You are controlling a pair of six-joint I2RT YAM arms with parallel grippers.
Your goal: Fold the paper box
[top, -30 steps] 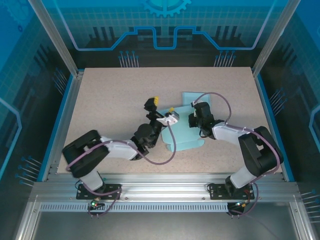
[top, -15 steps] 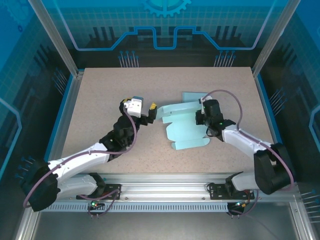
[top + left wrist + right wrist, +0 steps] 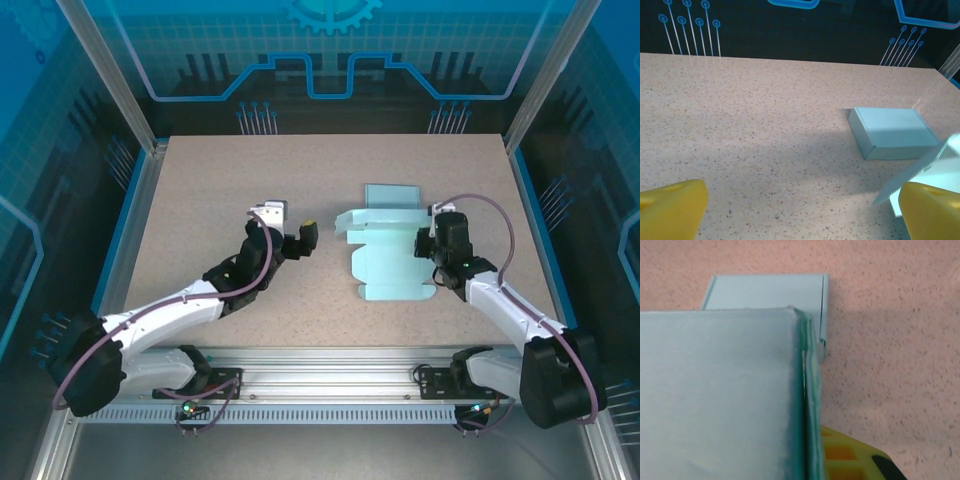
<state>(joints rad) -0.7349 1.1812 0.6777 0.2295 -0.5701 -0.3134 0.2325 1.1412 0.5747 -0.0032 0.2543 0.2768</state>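
The paper box (image 3: 385, 262) is a flat pale-blue cut-out lying right of the table's middle. My right gripper (image 3: 438, 247) is shut on its right edge. In the right wrist view the sheet (image 3: 715, 400) covers the left side, its doubled edge (image 3: 809, 390) runs into the jaws, and one yellow finger (image 3: 850, 460) shows beside it; the other is hidden behind the paper. My left gripper (image 3: 292, 232) is open just left of the sheet, apart from it. Its yellow fingertips (image 3: 670, 207) stand wide over bare table, with a corner of the sheet (image 3: 935, 165) by the right one.
A folded pale-blue box (image 3: 393, 195) lies flat just beyond the sheet; this folded box (image 3: 892, 132) is ahead and right of my left fingers, and the same folded box (image 3: 765, 290) sits past the sheet's far edge. The speckled table (image 3: 230, 170) has a blue rim and walls.
My left arm has pulled back to the left, off the sheet, and stretched out low. My right gripper has drawn the sheet rightward and a little nearer, still gripping its edge.
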